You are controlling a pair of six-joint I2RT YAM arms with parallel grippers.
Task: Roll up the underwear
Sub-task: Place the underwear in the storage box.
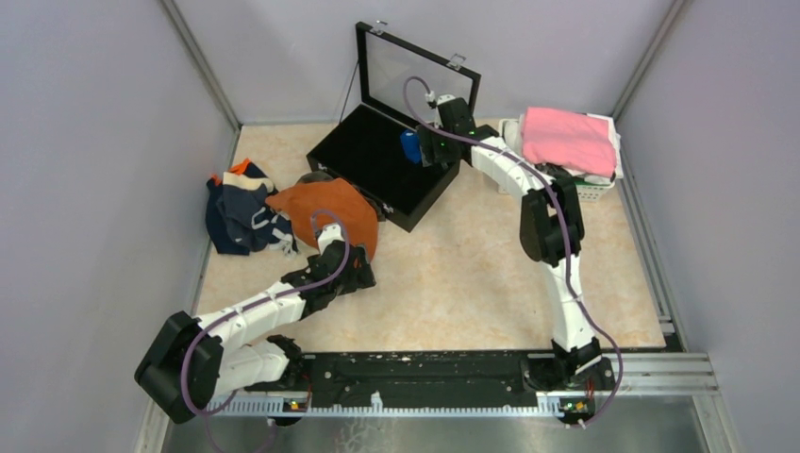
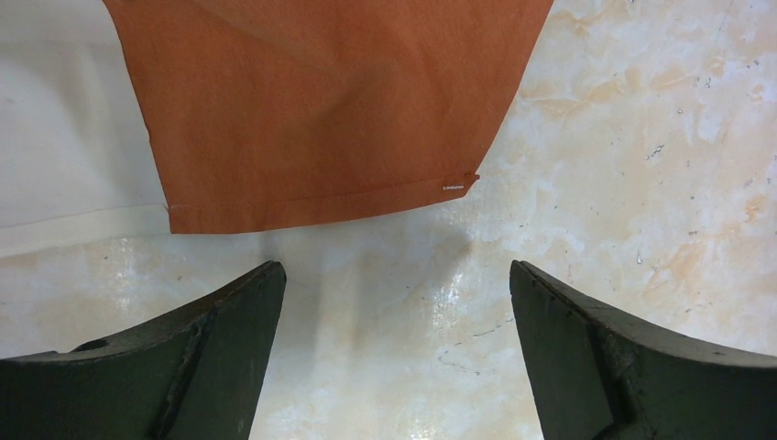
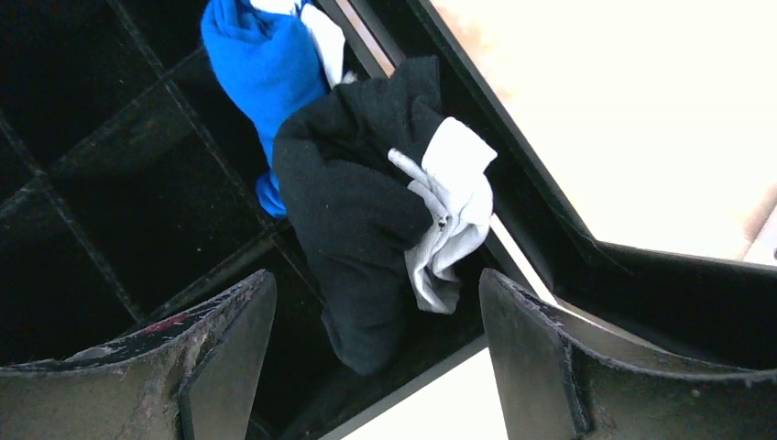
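The pale marbled tabletop [image 1: 472, 283] spreads in front of me. Toward the back stands a black box [image 1: 373, 160] split into compartments, its glass-panelled lid [image 1: 415, 71] tipped up and open. To the right of the box, a white basket [image 1: 592, 192] carries a folded pink cloth [image 1: 566, 137].

On the left side of the tabletop, the rust-orange underwear [image 1: 354, 212] lies spread flat, just beside the box's near corner. A crumpled heap of navy and other underwear [image 1: 241, 212] sits to its left, touching it.

Inside the box, the black underwear [image 3: 357, 220] is rolled up in a compartment against the right wall, with its white waistband bunched on one side. The royal blue underwear [image 3: 257, 64] is rolled in the compartment just to its left, and the two touch.

My right fingers [image 3: 243, 307] hang over the black roll, spread wide with a gap on either side of it, gripping nothing. My left fingers [image 2: 247, 302] are spread as wide as they go over bare tabletop, just short of the orange hem, and they hold nothing.
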